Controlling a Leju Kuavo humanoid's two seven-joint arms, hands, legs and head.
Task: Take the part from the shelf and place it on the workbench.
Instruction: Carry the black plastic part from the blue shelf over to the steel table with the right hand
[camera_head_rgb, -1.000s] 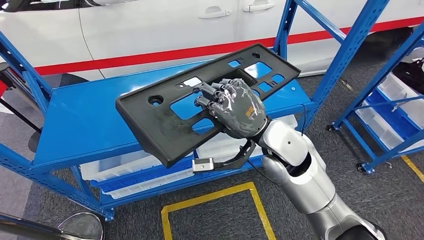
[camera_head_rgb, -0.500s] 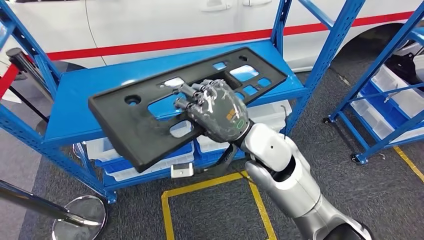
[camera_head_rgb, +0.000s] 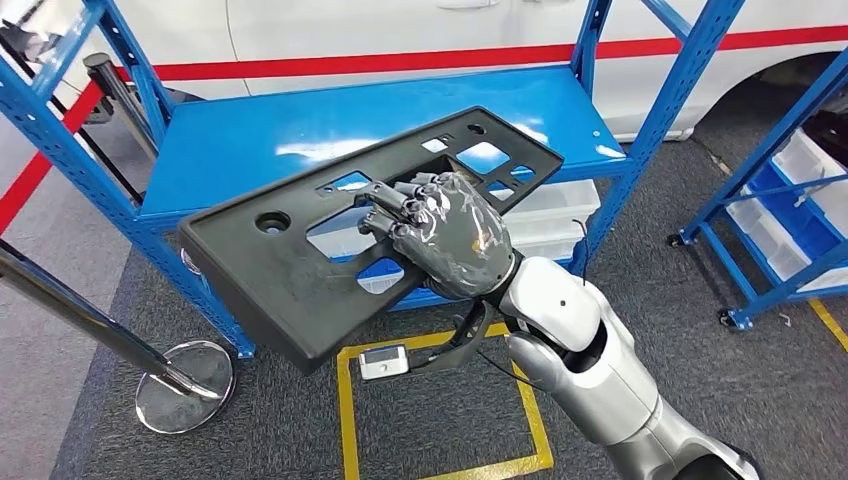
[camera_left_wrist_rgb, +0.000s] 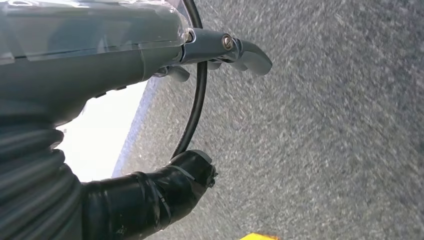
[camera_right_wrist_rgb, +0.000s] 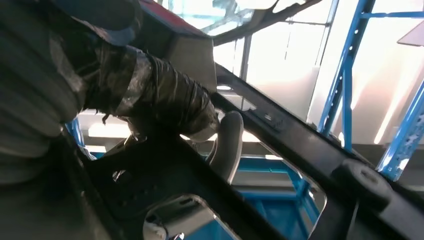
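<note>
Part (camera_head_rgb: 300, 270) held tilted in right robot hand (camera_head_rgb: 445, 235), above shelf (camera_head_rgb: 250, 140).

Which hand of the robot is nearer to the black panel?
Right. The right hand grips the black panel through a cutout; the left hand hangs above the grey floor.

The robot's silver right arm (camera_head_rgb: 590, 370) is reaching forward from the near right, its right hand (camera_head_rgb: 445, 235) gripping the part (camera_head_rgb: 300, 270); the left hand (camera_left_wrist_rgb: 100, 55) is hanging toward the floor.
</note>
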